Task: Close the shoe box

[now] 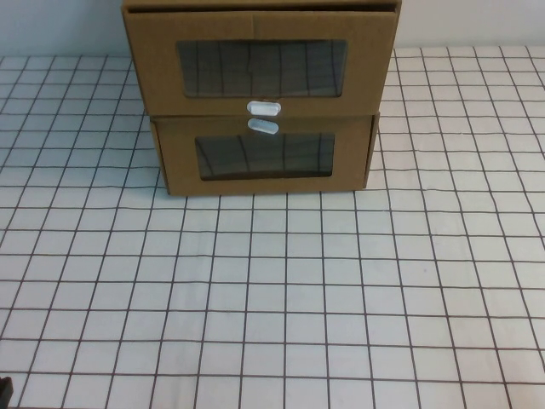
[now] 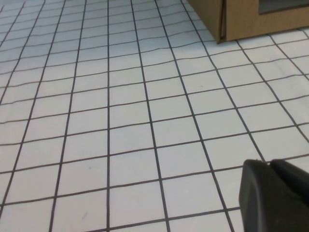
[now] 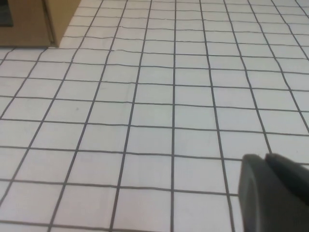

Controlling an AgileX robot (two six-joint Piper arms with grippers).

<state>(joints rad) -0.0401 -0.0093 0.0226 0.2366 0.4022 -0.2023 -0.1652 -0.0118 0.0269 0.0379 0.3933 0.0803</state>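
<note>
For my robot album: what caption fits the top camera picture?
Two stacked cardboard drawers: the shoe box on top, a narrower drawer below, no tools showing.

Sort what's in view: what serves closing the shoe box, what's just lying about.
For the job: shoe box, the upper drawer; left gripper, above the table on the box's left; right gripper, above the table on its right.
Just there: narrower drawer underneath; gridded table.

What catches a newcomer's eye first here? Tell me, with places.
First, the shoe box, the upper brown cardboard drawer at the table's far middle, with a clear window and white tab below it. It sits on a narrower lower drawer with its tab above its window. The grid-lined table spreads in front; the left gripper and right gripper wait low over it, away from the boxes.
</note>
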